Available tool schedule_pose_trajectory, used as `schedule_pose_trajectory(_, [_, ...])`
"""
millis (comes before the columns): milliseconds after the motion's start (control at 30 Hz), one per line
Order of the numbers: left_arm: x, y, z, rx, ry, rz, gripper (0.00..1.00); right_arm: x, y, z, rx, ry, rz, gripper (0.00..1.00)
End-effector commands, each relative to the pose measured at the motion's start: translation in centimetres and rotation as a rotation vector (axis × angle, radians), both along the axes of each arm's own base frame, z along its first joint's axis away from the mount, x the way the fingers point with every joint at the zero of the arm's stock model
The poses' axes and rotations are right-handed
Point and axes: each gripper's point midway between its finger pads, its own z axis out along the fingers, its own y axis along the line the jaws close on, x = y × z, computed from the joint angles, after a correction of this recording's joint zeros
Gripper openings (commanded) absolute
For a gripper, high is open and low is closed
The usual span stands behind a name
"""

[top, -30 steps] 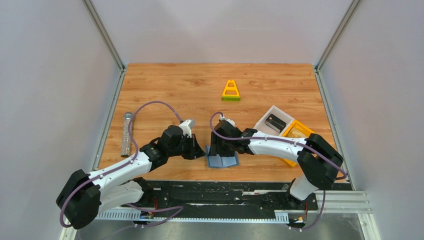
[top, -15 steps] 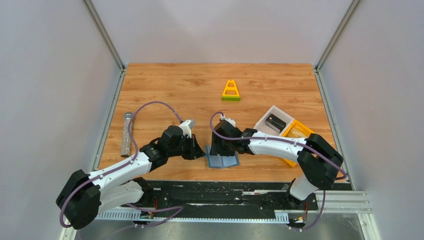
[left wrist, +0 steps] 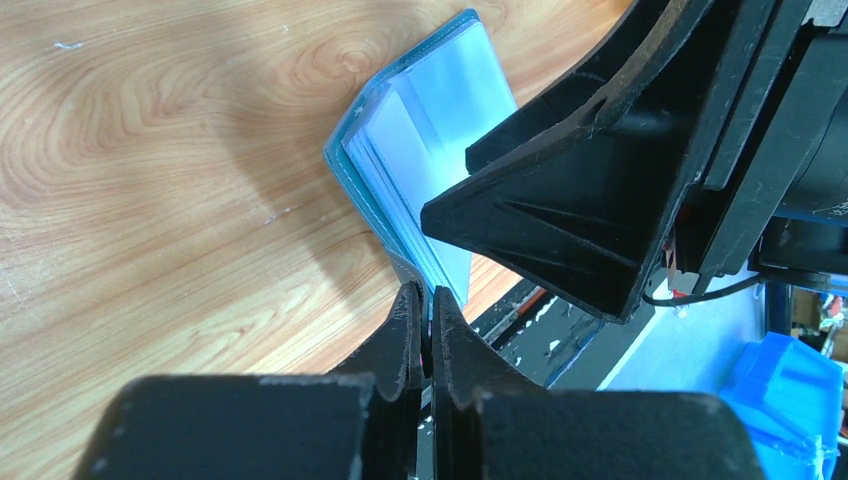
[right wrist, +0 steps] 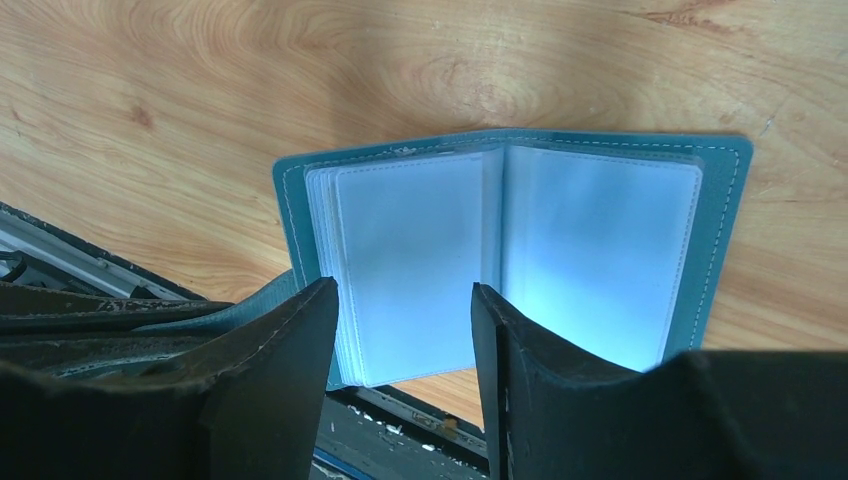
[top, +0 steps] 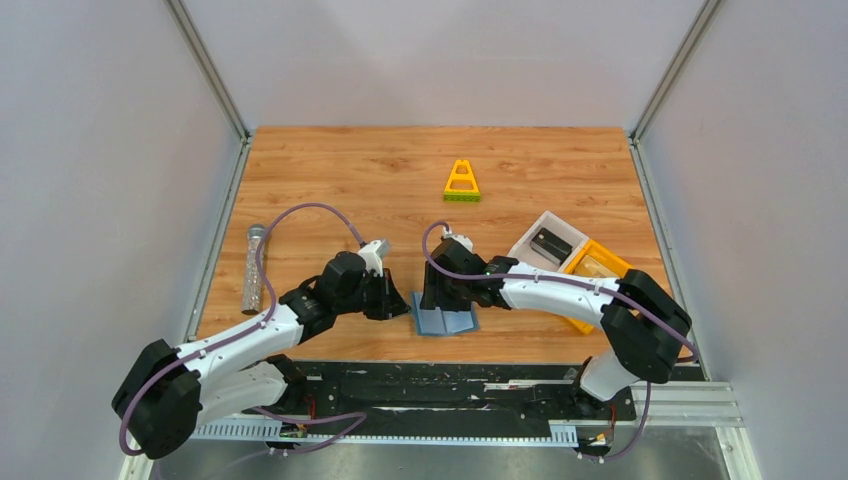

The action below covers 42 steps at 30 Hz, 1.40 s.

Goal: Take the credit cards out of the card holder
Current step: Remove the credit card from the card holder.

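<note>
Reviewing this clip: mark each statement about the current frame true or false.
1. The wallet lies open. True.
2. The right hand grips a card. False: the right hand is open above the wallet, holding nothing.
3. The left hand is shut on the wallet's edge. True.
4. The white bin is empty. False: the white bin holds a dark block.

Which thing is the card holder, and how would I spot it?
Find the light brown wooden table and look at the middle of its near edge. The flat slate-blue card holder lies there, open like a little book with clear pages. Nothing else on the table is blue: the plastic triangle is yellow and the shiny tube is silver.
</note>
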Motion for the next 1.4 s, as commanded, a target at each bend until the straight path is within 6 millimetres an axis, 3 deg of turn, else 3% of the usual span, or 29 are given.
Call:
schedule_pose_trajectory(0, [0.2, -0.5, 1.3, -0.040, -0.039, -0.009, 0.00, 0.6, 1.1, 1.3, 0.029, -0.030, 0.008, 0.53])
schedule_pose_trajectory(333, [0.2, -0.5, 1.3, -0.044, -0.040, -0.007, 0.00, 0.4, 1.2, 0.3, 0.011, -0.003, 0.020, 0.54])
schedule_pose_trajectory(533, [0.3, -0.5, 1.3, -0.043, -0.041, -0.008, 0.00, 0.4, 0.3, -0.5, -0.023, -0.002, -0.003, 0.49])
schedule_pose_trajectory(1033, [0.3, -0.3, 1.0, -0.027, -0.042, -0.005, 0.00, 0.6, -5.3, -0.3, -0.219, -0.037, -0.157, 0.47])
schedule_pose_trajectory(1200, [0.2, -0.5, 1.1, -0.037, -0.044, -0.014, 0.00, 0.2, -2.2, 2.3, -0.049, -0.071, -0.026, 0.51])
schedule_pose_trajectory(1367, [0.2, -0.5, 1.2, -0.042, -0.045, -0.016, 0.00, -0.2, 0.1, 3.3, 0.068, -0.074, 0.042, 0.54])
